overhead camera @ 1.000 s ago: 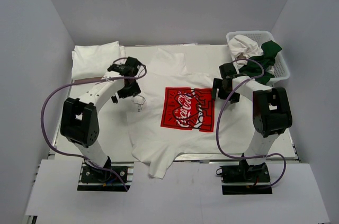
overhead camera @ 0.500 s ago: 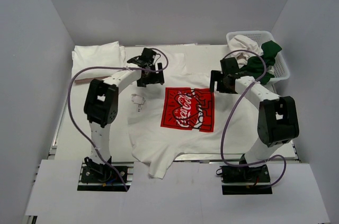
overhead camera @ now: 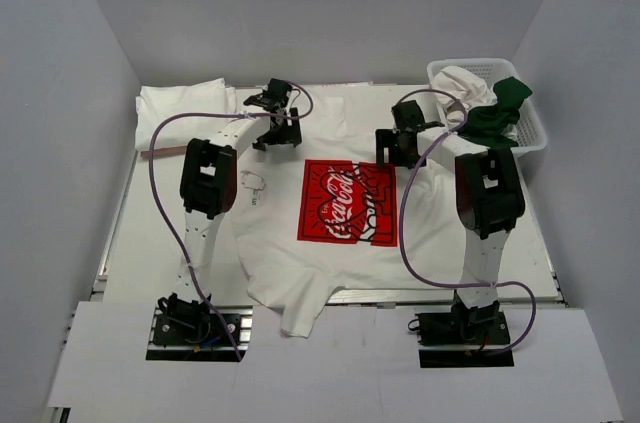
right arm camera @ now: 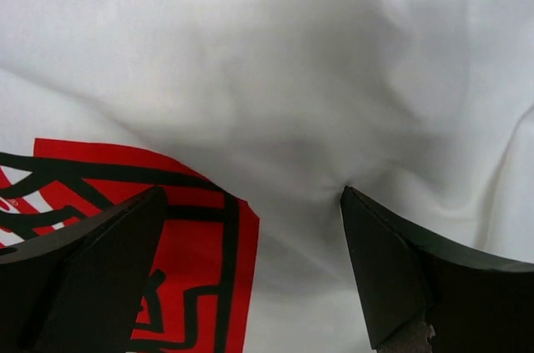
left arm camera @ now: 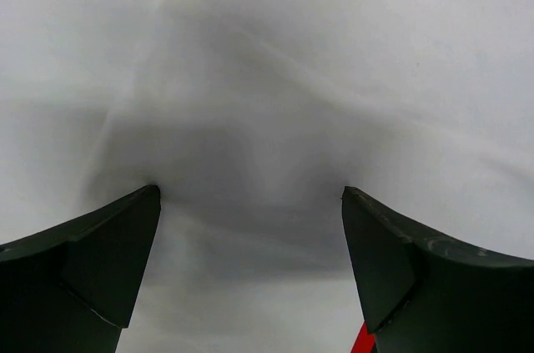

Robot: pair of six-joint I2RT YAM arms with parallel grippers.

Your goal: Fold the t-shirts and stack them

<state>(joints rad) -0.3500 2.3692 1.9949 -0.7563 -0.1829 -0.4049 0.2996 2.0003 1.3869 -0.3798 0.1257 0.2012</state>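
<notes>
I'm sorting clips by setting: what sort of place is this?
Probably a robotics lab test cell: plain grey walls around a white table, left arm and right arm bolted at its edge, a Coca-Cola t-shirt spread flat.

The Coca-Cola t-shirt (overhead camera: 300, 253) is soft matt white cloth, gently creased; its red print (overhead camera: 348, 201) looks flat. The lattice basket (overhead camera: 537, 131) is white plastic.

The white t-shirt (overhead camera: 340, 223) bears a red square print (overhead camera: 348, 202) reading "Coca-Cola".
</notes>
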